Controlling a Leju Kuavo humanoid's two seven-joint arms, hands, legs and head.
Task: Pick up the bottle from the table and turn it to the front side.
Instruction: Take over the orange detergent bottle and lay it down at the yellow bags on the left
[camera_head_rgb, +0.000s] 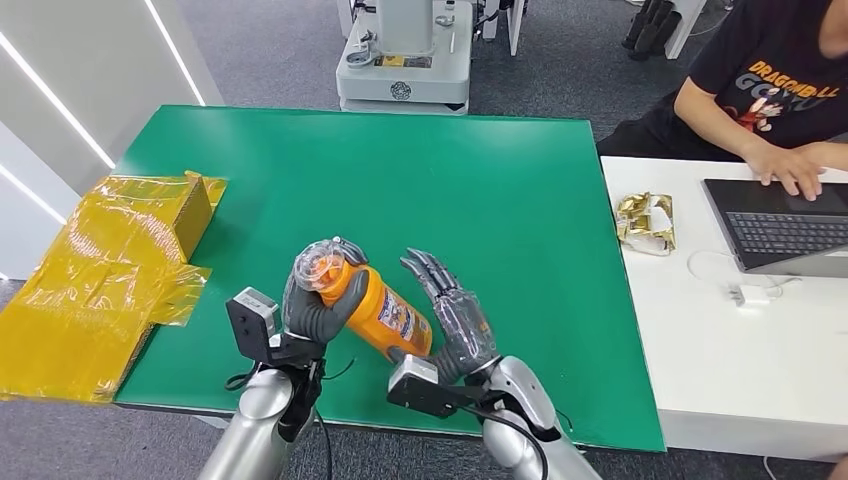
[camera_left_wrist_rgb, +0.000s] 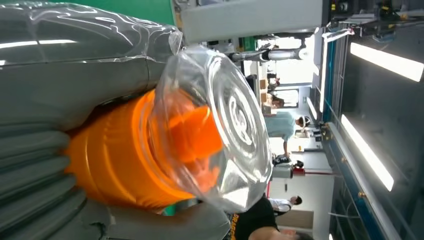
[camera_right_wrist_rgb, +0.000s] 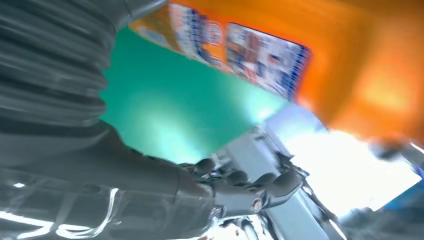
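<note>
An orange bottle (camera_head_rgb: 385, 312) with a clear plastic cap (camera_head_rgb: 323, 264) and a printed label is held tilted above the green table (camera_head_rgb: 480, 190). My left hand (camera_head_rgb: 312, 310) grips it just below the cap, seen close in the left wrist view as the cap (camera_left_wrist_rgb: 220, 125) over the orange body (camera_left_wrist_rgb: 115, 155). My right hand (camera_head_rgb: 452, 312) sits at the bottle's lower end with its fingers spread upward, and its thumb side touches the base. In the right wrist view the label (camera_right_wrist_rgb: 240, 47) passes over the right hand's fingers (camera_right_wrist_rgb: 250, 187).
Crumpled yellow plastic wrapping (camera_head_rgb: 105, 270) lies at the table's left edge. A white table (camera_head_rgb: 700, 350) on the right holds a laptop (camera_head_rgb: 780, 225), a gold wrapper (camera_head_rgb: 645, 220) and a charger, with a person (camera_head_rgb: 780, 90) typing. A grey machine base (camera_head_rgb: 405, 70) stands behind.
</note>
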